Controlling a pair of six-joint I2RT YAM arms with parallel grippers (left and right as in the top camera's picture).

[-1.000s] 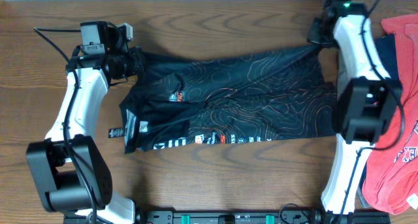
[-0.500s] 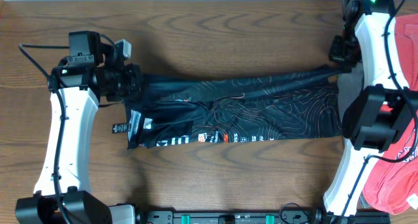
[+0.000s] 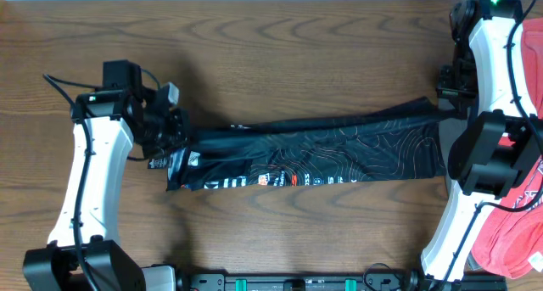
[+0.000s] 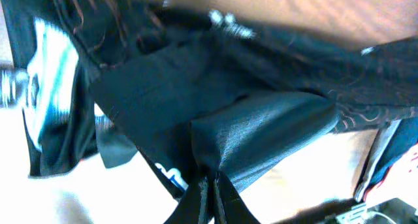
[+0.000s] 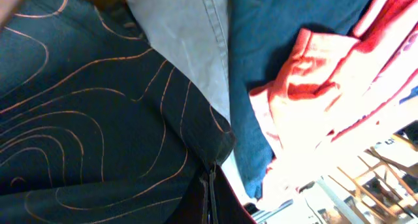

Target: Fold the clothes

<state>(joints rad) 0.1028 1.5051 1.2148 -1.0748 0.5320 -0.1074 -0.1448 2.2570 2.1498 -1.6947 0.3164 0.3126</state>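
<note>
Both ends of the jersey (image 3: 339, 151) are clamped: my left pincer (image 4: 209, 185) is closed on a fold at its left end, my right pincer (image 5: 210, 178) on its right end. The jersey lies as a long narrow band across the middle of the worktop (image 3: 280, 53), reaching toward the right edge near a red T-shirt (image 3: 509, 240).

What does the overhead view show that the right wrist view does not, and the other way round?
Only overhead: the whole jersey stretched along the table, and the left gripper holding one end. Only right wrist: a grey garment, a blue garment. Both: the jersey and the red T-shirt.
</note>
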